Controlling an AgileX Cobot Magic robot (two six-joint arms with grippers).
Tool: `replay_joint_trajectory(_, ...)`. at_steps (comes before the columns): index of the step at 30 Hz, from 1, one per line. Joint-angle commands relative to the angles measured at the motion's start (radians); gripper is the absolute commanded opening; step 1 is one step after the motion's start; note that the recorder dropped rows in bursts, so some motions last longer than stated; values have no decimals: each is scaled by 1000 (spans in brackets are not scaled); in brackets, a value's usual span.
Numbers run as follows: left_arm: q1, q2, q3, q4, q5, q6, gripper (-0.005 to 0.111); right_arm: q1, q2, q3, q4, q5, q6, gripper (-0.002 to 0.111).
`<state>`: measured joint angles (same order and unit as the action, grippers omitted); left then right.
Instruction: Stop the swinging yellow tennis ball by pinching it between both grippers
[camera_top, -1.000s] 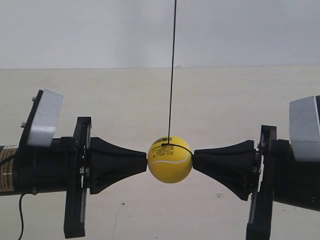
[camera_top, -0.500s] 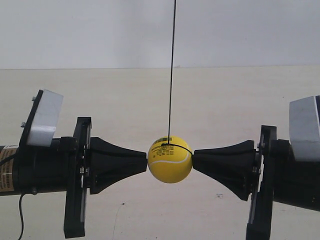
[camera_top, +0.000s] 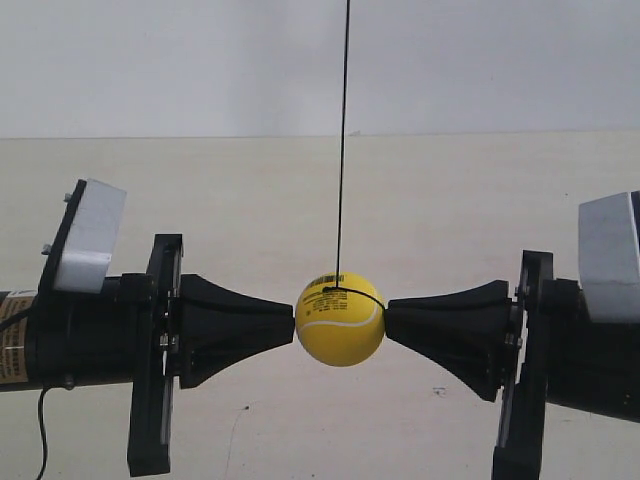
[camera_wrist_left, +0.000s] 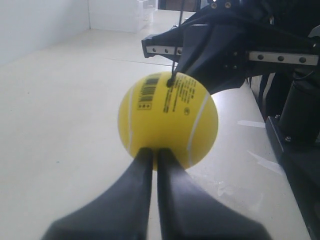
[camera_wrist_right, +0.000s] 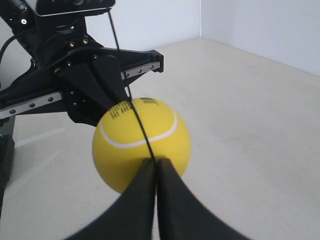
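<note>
The yellow tennis ball (camera_top: 340, 328) hangs on a thin black string (camera_top: 342, 150) above the table. It sits squeezed between two black wedge-shaped grippers. The gripper at the exterior view's left (camera_top: 290, 327) touches one side, the gripper at the exterior view's right (camera_top: 390, 318) the other. In the left wrist view my left gripper (camera_wrist_left: 155, 152) is shut, its tips pressed against the ball (camera_wrist_left: 167, 120), barcode and print showing near the string. In the right wrist view my right gripper (camera_wrist_right: 156, 162) is shut too, its tips against the ball (camera_wrist_right: 141, 145).
A pale beige tabletop (camera_top: 450, 200) lies under both arms, with a white wall (camera_top: 150, 60) behind. Each wrist view shows the opposite arm's black body and rail (camera_wrist_left: 225, 50) (camera_wrist_right: 85, 85) right behind the ball.
</note>
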<state>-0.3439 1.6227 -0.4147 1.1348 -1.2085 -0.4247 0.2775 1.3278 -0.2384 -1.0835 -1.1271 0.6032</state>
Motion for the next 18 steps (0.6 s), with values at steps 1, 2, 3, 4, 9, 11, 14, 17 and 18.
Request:
replay_joint_trajectory(1,-5,1,-5,-5,-13,-10,5,1,1,-7,0,6,-19,0)
replay_joint_trajectory(2,-5,1,-5,-14,-13,-10,5,1,1,-7,8,20,-19,0)
replay_joint_trajectory(3,-5,1,-5,-20,-13,-10,5,1,1,-7,18,31,-19,0)
replay_joint_trajectory(4,-5,1,-5,-30,-13,-10,5,1,1,-7,35,51,-19,0)
replay_joint_trajectory(9,-5,1,-5,-171,107,-44,5,1,1,-7,152,191,-19,0)
replay_joint_trajectory(11,-5,1,-5,-260,193,-55,5,1,0,-7,211,254,-19,0)
replay_joint_trajectory(14,-5,1,-5,-383,309,-57,5,1,0,-7,321,368,-26,0)
replay_joint_trajectory(17,-5,1,-5,-474,396,-85,5,1,0,-7,418,461,-55,0)
replay_joint_trajectory(18,-5,1,-5,-504,421,-101,5,1,0,-7,442,485,-71,0)
